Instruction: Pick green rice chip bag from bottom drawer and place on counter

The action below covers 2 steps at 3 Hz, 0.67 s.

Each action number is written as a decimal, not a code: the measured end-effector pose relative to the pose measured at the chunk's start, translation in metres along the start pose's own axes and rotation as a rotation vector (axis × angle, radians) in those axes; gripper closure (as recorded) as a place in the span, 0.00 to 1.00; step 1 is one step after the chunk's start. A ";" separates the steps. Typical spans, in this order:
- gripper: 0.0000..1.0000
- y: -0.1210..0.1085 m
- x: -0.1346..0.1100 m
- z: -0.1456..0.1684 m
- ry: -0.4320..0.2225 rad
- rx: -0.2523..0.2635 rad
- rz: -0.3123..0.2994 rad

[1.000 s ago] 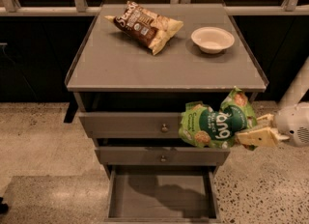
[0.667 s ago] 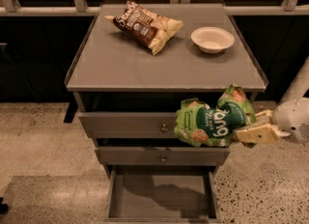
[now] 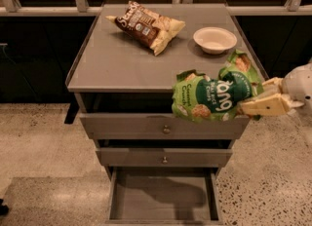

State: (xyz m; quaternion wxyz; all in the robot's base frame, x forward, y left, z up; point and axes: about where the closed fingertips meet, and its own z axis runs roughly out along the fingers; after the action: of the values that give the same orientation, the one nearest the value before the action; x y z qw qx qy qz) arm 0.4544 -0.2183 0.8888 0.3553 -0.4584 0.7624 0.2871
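Observation:
My gripper (image 3: 261,99) comes in from the right edge and is shut on the green rice chip bag (image 3: 209,97). It holds the bag in the air at the counter's front right corner, level with the counter edge and in front of the top drawer. The bag lies sideways with its label facing me. The counter (image 3: 122,59) is the grey cabinet top. The bottom drawer (image 3: 163,196) is pulled open below and its floor is bare, with a shadow on it.
A brown-and-cream chip bag (image 3: 146,24) lies at the counter's back middle. A white bowl (image 3: 215,39) stands at the back right, just behind the held bag. Two knobbed drawers (image 3: 165,129) are shut above the open one. Speckled floor surrounds the cabinet.
My gripper has lifted the green bag higher and a little leftward, from in front of the drawers up to the counter's front edge.

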 end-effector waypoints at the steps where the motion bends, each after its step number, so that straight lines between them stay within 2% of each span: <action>1: 1.00 -0.027 -0.031 0.008 -0.038 -0.055 -0.052; 2: 1.00 -0.058 -0.058 0.033 -0.065 -0.123 -0.085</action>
State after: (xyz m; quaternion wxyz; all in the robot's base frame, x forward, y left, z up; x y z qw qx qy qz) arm 0.5346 -0.1884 0.9101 0.3629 -0.5019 0.7111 0.3329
